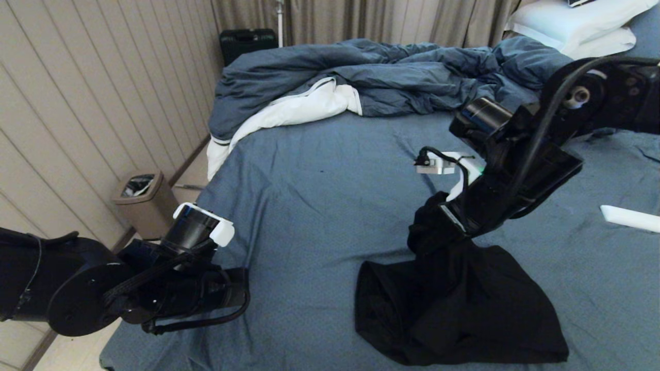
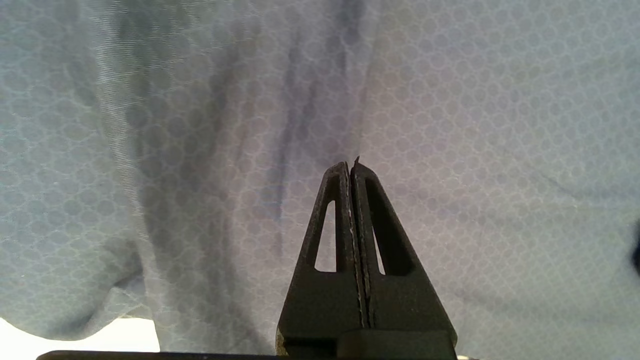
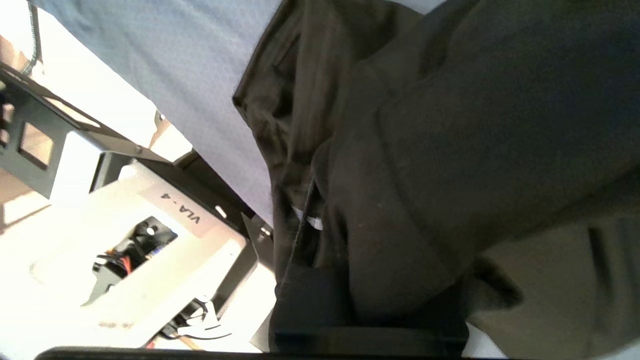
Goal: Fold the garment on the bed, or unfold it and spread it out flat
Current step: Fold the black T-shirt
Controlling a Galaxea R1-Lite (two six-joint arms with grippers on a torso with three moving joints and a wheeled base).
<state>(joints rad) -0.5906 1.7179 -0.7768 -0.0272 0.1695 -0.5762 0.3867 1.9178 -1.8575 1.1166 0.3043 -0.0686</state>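
Observation:
The black garment point(image 1: 464, 309) lies partly on the slate-blue bed point(image 1: 319, 206). Its upper part is bunched and lifted off the sheet. My right gripper point(image 1: 444, 222) points down over the middle-right of the bed and is shut on that raised bunch. In the right wrist view the black fabric point(image 3: 450, 125) drapes over the fingers and hides them, and a small white tag point(image 3: 314, 221) shows in a fold. My left gripper point(image 2: 351, 167) is shut and holds nothing. It hovers over bare sheet near the bed's front left corner point(image 1: 232, 291), well apart from the garment.
A crumpled dark-blue duvet point(image 1: 386, 72) with white lining fills the far side of the bed, with white pillows point(image 1: 577, 26) at the far right. A white object point(image 1: 629, 217) lies on the sheet to the right. A tan bin point(image 1: 142, 203) stands by the panelled wall.

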